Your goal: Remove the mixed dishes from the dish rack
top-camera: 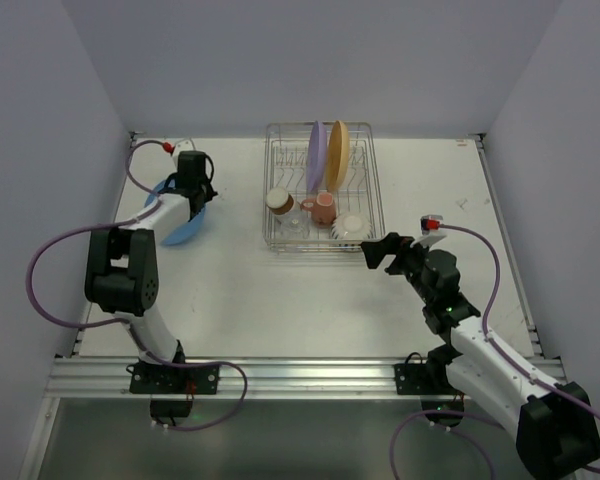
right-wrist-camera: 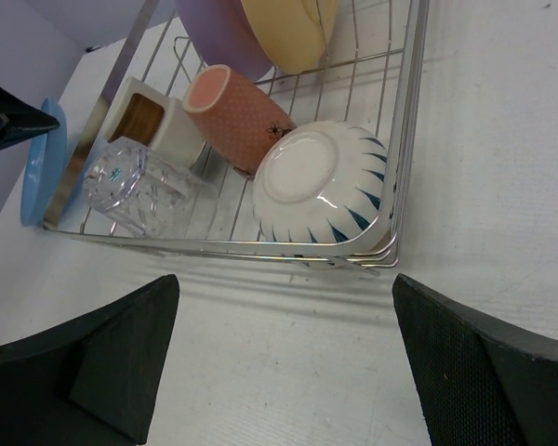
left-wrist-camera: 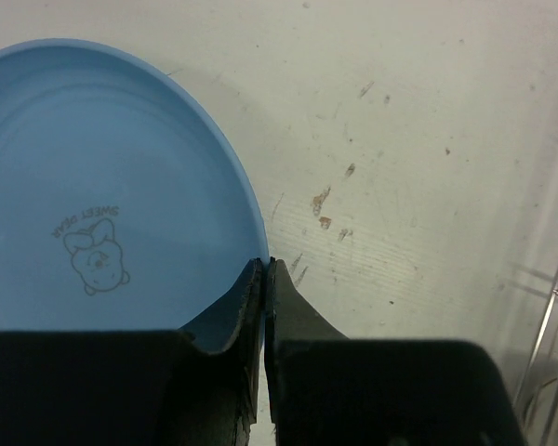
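Scuffed, speckled white table (top-camera: pixel 280 300), pale lilac walls (top-camera: pixel 310 60) on three sides. Left of the dish rack (top-camera: pixel 372 200): blue plate (top-camera: pixel 185 232), rim pinched tight in the left gripper (left-wrist-camera: pixel 266 265). Just on the near side of the dish rack: right gripper (top-camera: pixel 388 250) spread wide, empty. Inside it, upright: purple plate (top-camera: pixel 317 155) and yellow plate (top-camera: pixel 337 155)

Shiny metal wire rack (right-wrist-camera: pixel 405 139), smooth matt blue plastic plate (left-wrist-camera: pixel 93 186), clear faceted glass (right-wrist-camera: pixel 135 190), scuffed table (left-wrist-camera: pixel 418 167)

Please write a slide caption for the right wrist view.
Open right hand faces the silver wire dish rack holding a clear glass, pink mug and white cup.
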You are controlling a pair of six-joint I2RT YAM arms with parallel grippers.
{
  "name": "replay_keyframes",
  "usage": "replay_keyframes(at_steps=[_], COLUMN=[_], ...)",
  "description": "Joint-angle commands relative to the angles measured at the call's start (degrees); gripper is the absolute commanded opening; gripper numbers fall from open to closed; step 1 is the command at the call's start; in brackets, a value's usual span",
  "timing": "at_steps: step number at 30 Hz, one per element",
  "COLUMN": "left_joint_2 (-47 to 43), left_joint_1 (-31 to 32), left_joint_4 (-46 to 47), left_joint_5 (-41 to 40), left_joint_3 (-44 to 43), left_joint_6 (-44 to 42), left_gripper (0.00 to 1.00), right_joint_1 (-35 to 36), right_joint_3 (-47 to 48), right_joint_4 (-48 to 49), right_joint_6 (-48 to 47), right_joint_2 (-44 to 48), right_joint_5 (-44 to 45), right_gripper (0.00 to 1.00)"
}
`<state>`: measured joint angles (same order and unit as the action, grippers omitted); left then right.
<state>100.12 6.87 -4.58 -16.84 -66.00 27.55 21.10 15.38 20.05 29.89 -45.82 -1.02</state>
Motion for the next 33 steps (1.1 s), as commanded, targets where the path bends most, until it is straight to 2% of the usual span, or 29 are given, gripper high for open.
replay_keyframes(at_steps=[1,6,14,23,26,33], left_joint_2=[1.7,2.7,5.5,13.3,13.6,16.9], left_joint_1=[-0.1,0.0,0.0,0.1,0.7,5.2], left_joint_4=[-0.3,-0.5,-1.3,-5.2,-5.0,-8.8], left_joint_5=[-3.5,-3.2,1.9,5.2,4.5,-3.5], left_joint_3=[-3.7,-4.1,-6.5,-12.0,-11.9,-15.9], left_joint_6=[-2.9,-3.7,-6.4,-7.2,-7.3,-9.7], left_gripper=[0.0,0.0,0.0,0.0,0.0,0.0], right_joint_1=[0.2,0.2,0.2,0.2,0.2,0.2], right_joint_3=[2.7,3.1,3.2,3.3,3.3,3.3], right_joint_4=[0.1,0.0,0.1,-0.5,-0.5,-0.6], right_joint_6=[-0.5,-0.4,-0.4,-0.2,-0.3,-0.2], right_joint_2=[-0.9,-1.7,-1.9,-1.7,-1.5,-1.5], right_joint_5=[0.3,0.1,0.9,0.9,0.9,0.9], right_gripper=[0.99,0.99,0.99,0.99,0.99,0.99])
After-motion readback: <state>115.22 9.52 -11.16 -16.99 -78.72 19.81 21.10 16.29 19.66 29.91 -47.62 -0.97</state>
